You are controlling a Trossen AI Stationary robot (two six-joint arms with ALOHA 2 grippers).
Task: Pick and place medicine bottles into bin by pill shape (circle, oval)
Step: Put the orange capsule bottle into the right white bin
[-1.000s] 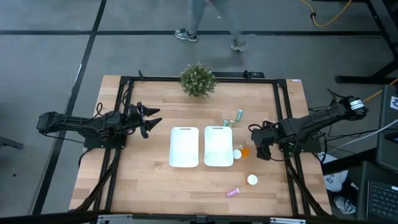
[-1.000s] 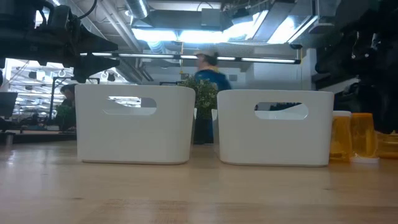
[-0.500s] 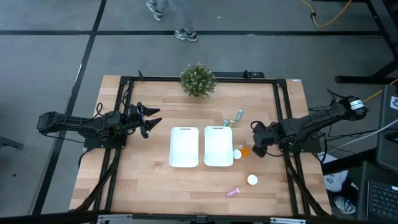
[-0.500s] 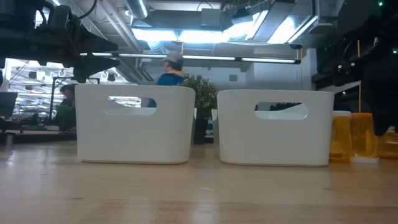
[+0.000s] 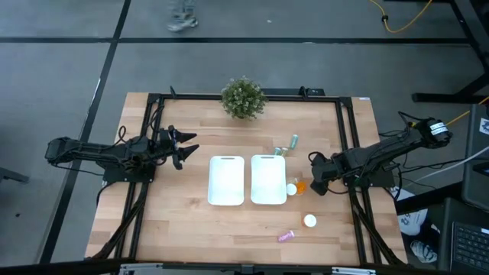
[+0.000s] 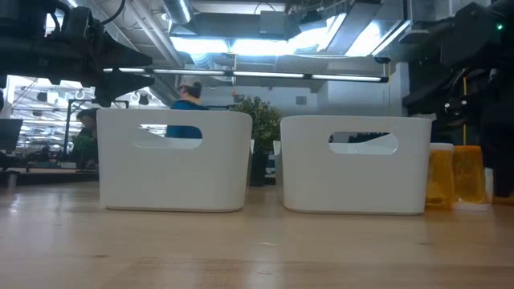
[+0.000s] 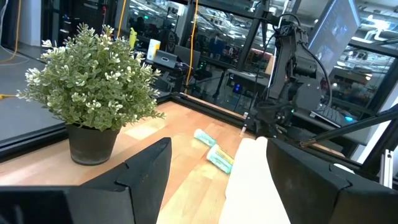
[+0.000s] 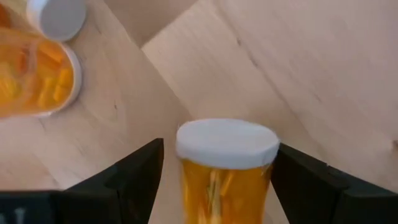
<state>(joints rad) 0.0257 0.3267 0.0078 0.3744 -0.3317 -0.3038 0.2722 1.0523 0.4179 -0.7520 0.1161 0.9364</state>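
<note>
Two white bins [image 5: 226, 180] [image 5: 268, 179] stand side by side mid-table. My right gripper [image 8: 219, 149] is open just right of them [image 5: 314, 177]. Its fingers stand on either side of a lying orange bottle with a white cap [image 8: 227, 163], with table showing between the bottle and one finger. More orange bottles [image 5: 299, 186] [image 5: 309, 221] stand nearby. Two teal bottles [image 5: 293, 140] [image 5: 280, 152] lie beyond the right bin, and a pink one [image 5: 286, 236] lies near the front edge. My left gripper [image 5: 183, 147] waits open, left of the bins.
A potted plant [image 5: 243, 98] stands at the far edge. A dark frame [image 5: 348, 145] borders the table. Another orange bottle [image 8: 37, 71] and a white cap [image 8: 56, 15] sit close beyond my right gripper. A person [image 6: 186, 108] walks behind the table.
My right gripper has come down a little. In the low view, the orange bottle at the picture's right edge no longer shows. The person behind the table has walked toward the table's left.
</note>
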